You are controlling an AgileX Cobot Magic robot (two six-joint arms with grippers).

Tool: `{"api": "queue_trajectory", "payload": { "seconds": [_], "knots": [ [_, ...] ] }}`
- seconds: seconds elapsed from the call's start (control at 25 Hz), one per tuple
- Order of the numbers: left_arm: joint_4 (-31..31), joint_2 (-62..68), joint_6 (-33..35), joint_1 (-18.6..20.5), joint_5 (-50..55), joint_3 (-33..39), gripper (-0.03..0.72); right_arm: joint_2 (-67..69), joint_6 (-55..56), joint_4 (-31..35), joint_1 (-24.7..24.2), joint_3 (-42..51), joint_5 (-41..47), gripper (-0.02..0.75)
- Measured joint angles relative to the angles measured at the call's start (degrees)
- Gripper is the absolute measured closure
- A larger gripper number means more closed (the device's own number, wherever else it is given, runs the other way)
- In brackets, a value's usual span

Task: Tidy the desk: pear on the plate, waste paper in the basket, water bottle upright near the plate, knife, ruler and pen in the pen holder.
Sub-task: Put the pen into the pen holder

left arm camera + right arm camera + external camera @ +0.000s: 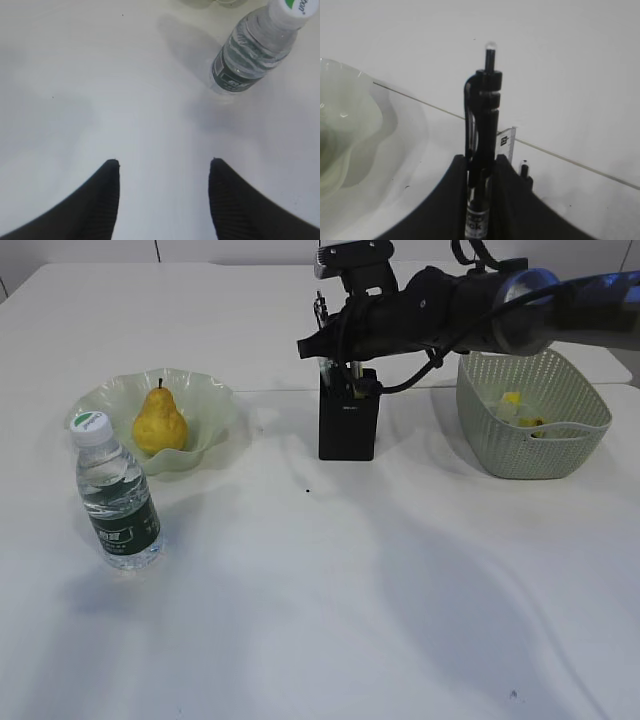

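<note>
In the exterior view, the yellow pear (159,422) is seen resting in the pale green ruffled plate (215,410) at the left of the white bench (350,580), with the water bottle (115,495) upright just in front of the plate. Yellow waste paper (512,400) lies inside the sage-green basket (530,455) at the right. The black pen holder (347,425) stands between them, the right hand (338,368) poised above it. In the left wrist view, the left hand (164,167) is shown spread wide and empty above the bench. In the right wrist view, a black pen (482,150) is clamped upright between narrowly set fingers, the ruler (505,144) visible just behind.
</note>
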Motion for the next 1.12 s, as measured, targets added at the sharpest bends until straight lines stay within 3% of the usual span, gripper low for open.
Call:
{"api": "queue_trajectory", "payload": {
  "seconds": [0.56,0.88,1.12],
  "knots": [
    [0.00,0.00,0.00,0.00,0.00,0.00,0.286,1.16,0.00,0.12,-0.05,0.00,-0.13,0.640],
    [-0.07,0.00,0.00,0.00,-0.10,0.00,0.286,1.16,0.00,0.21,-0.05,0.00,-0.13,0.512],
    [-0.07,0.00,0.00,0.00,-0.10,0.00,0.286,1.16,0.00,0.21,-0.05,0.00,-0.13,0.495]
  ]
}}
